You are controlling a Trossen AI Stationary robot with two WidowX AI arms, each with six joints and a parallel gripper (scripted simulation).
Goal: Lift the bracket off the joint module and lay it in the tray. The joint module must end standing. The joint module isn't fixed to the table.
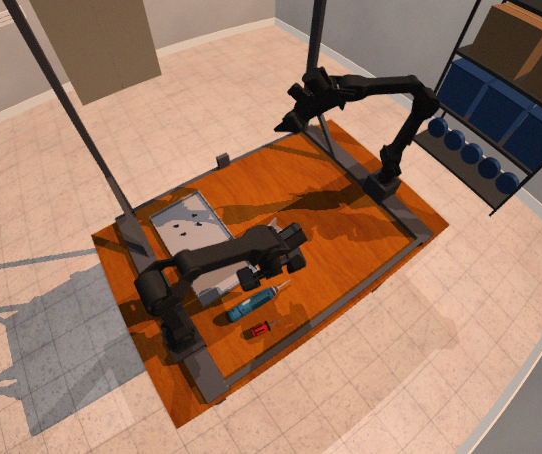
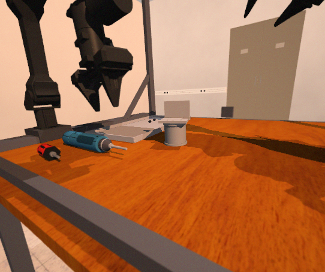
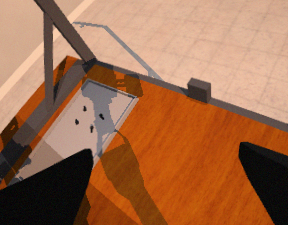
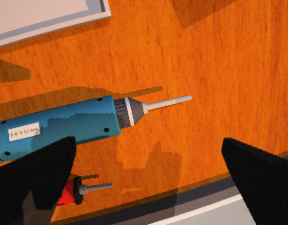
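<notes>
The grey L-shaped bracket (image 2: 176,112) sits on top of the grey cylindrical joint module (image 2: 175,134), which stands upright on the wooden table next to the flat grey tray (image 2: 128,130). In the top view only a corner of the bracket (image 1: 275,226) shows behind my right arm. My right gripper (image 2: 102,99) is open and empty. It hangs above the table between the tray (image 1: 194,235) and a blue screwdriver (image 4: 69,124), short of the module. My left gripper (image 1: 294,117) is open and empty, high above the table's far edge, and its wrist view looks down on the tray (image 3: 79,129).
The blue screwdriver (image 1: 254,304) and a small red screwdriver (image 1: 260,329) lie near the table's front edge. Several small dark screws (image 3: 89,116) lie in the tray. A small dark block (image 1: 222,160) stands on the far frame rail. A shelf with boxes (image 1: 509,90) stands beside the table.
</notes>
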